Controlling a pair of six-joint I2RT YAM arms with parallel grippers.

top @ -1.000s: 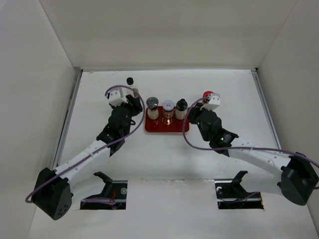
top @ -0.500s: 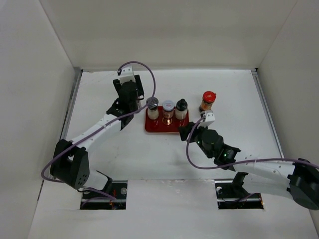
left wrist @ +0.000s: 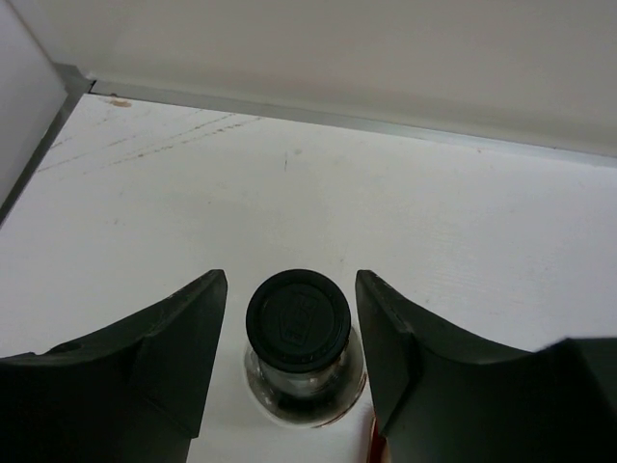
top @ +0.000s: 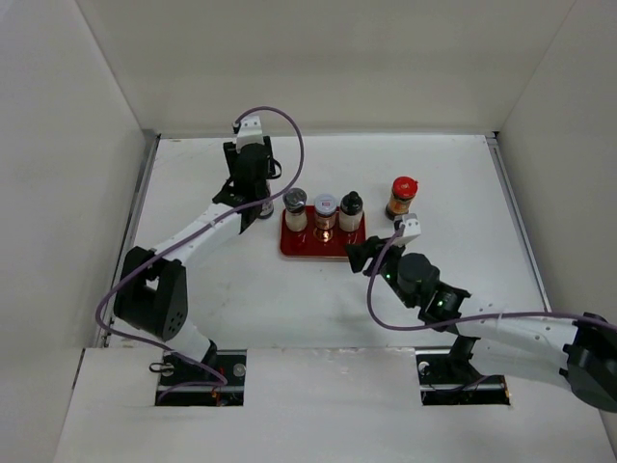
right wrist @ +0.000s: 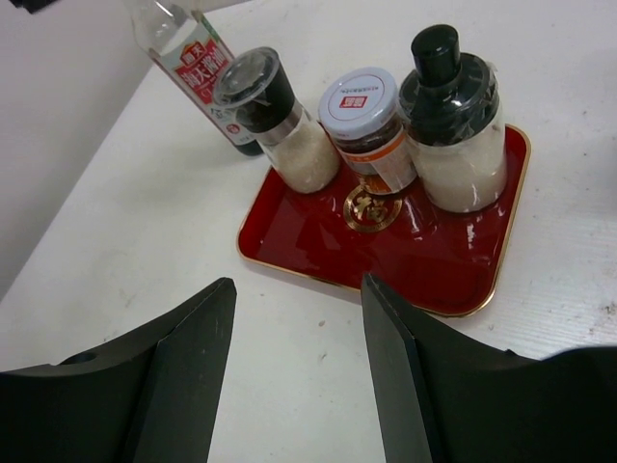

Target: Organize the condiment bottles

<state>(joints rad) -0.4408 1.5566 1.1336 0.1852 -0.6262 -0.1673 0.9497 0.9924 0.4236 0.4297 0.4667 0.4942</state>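
A tall slim clear bottle (right wrist: 198, 72) with a black cap (left wrist: 297, 320) and a red-white label stands on the table just left of the red tray (top: 307, 249). My left gripper (left wrist: 289, 280) is open and straddles the cap from the front, with a gap on each side; in the top view the left gripper (top: 256, 198) hides most of the bottle. Three jars stand on the tray (right wrist: 318, 236): grey-lidded (right wrist: 258, 82), white-lidded (right wrist: 359, 96) and black-lidded (right wrist: 445, 72). A squat red-capped bottle (top: 401, 196) stands right of the tray. My right gripper (right wrist: 299, 285) is open and empty in front of the tray.
White walls close in the table at the back and both sides. The tray's gold-rimmed front edge (right wrist: 357, 289) lies just beyond my right fingertips. The right arm's purple cable (top: 370, 289) loops over the table in front of the tray.
My left arm has swung back and now straddles the tall bottle's cap. My right gripper has drawn back from the red-capped bottle to the tray's front.
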